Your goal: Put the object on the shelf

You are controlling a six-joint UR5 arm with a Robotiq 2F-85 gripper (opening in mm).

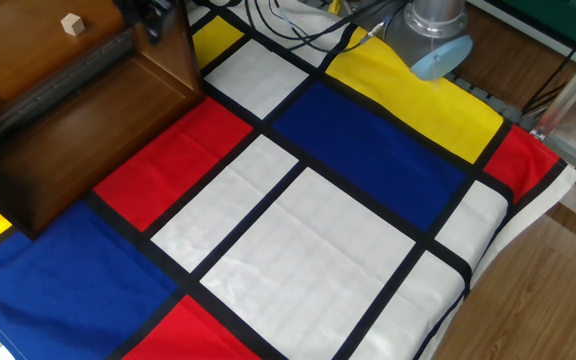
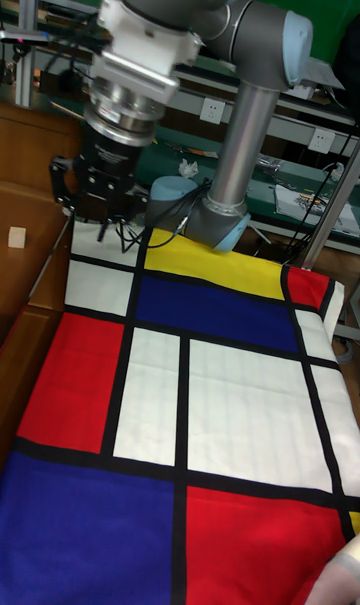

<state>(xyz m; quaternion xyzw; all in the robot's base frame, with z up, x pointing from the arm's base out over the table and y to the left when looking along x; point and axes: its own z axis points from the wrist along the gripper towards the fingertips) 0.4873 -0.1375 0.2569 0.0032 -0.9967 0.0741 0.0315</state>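
Cube (image 1: pixel 70 24) is sitting flat on the top board of the shelf (image 1: pixel 28 55), resting on its own, nothing touching it. In the tall view I read the same cube (image 2: pixel 16 236) on the brown board at far left. Gripper (image 2: pixel 88 210) hangs in the air to the cube's right, above the shelf's edge and the back of the checked cloth (image 1: pixel 298 230), well apart from the cube; fingers look spread, nothing between them, though the tips are dark against a cluttered background so I wouldn't swear to the exact gap. My read: placement is done, the step in hand is clearing out. To do it well I'd keep the fingers apart and lift straight up and away over the cloth, no sideways sweep toward the cube, and mind the upright side panel (image 1: pixel 173 50) right under the tool, plus the cable loops (image 1: pixel 288 20) behind it. View differences: the fixed view gives me the cube's spot on the board and the shelf's lower tray and panel clearly, but only a dark scrap of the tool (image 1: pixel 148 15) at the top edge, so finger state is unreadable there. The tall view shows the whole wrist, the arm column and base (image 2: pixel 215 220), and the tool's height off the cloth, but only a sliver of shelf.
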